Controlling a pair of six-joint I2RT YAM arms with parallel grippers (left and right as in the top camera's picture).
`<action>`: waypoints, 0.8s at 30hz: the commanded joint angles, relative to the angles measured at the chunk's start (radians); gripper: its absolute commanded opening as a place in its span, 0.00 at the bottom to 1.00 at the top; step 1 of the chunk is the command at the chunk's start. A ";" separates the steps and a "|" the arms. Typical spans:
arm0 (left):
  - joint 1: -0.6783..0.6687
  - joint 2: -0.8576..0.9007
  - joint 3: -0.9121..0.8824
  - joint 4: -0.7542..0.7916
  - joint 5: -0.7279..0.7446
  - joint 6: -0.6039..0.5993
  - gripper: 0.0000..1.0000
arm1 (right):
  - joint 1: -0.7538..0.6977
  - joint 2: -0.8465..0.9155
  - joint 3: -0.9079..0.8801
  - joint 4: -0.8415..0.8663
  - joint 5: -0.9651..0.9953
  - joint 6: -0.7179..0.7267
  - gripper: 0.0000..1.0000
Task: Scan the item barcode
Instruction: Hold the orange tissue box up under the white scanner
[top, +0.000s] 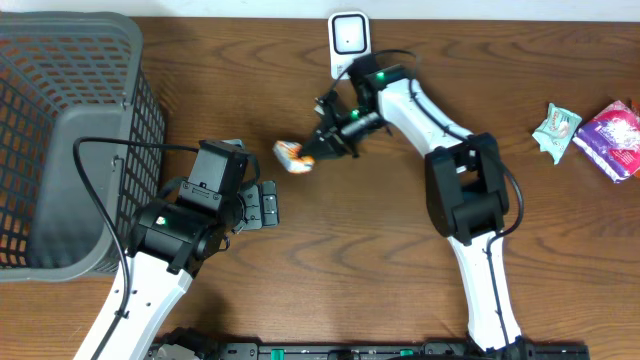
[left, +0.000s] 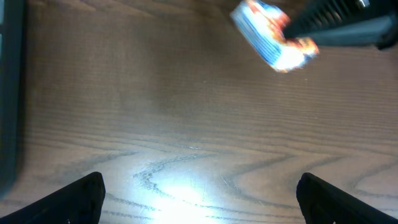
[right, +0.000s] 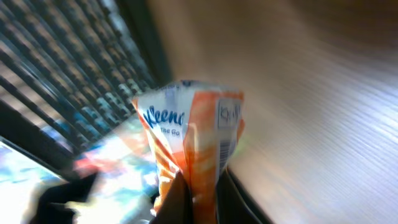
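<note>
The right hand (top: 316, 148) is pinched shut on the small tissue pack (top: 292, 156), holding it over the counter (top: 380, 260). The left hand (top: 266, 205) is wide open and empty. The pick-up looks done. Next, the barcode, maybe on the pack's side, must face the white scanner (top: 348, 35).

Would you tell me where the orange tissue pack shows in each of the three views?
Overhead: tissue pack just left of centre.
Left wrist: tissue pack at the top right.
Right wrist: tissue pack in the middle, close up.
Shared landmark: the right gripper pinching it, seen in all three.
</note>
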 joint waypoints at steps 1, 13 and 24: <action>0.005 0.001 0.001 -0.003 -0.005 0.013 0.98 | -0.051 0.000 0.001 -0.113 0.232 -0.430 0.01; 0.005 0.001 0.001 -0.003 -0.005 0.013 0.98 | -0.074 0.000 0.001 -0.205 0.571 -0.422 0.04; 0.005 0.001 0.001 -0.003 -0.005 0.013 0.98 | -0.088 -0.011 0.132 -0.283 0.728 -0.209 0.33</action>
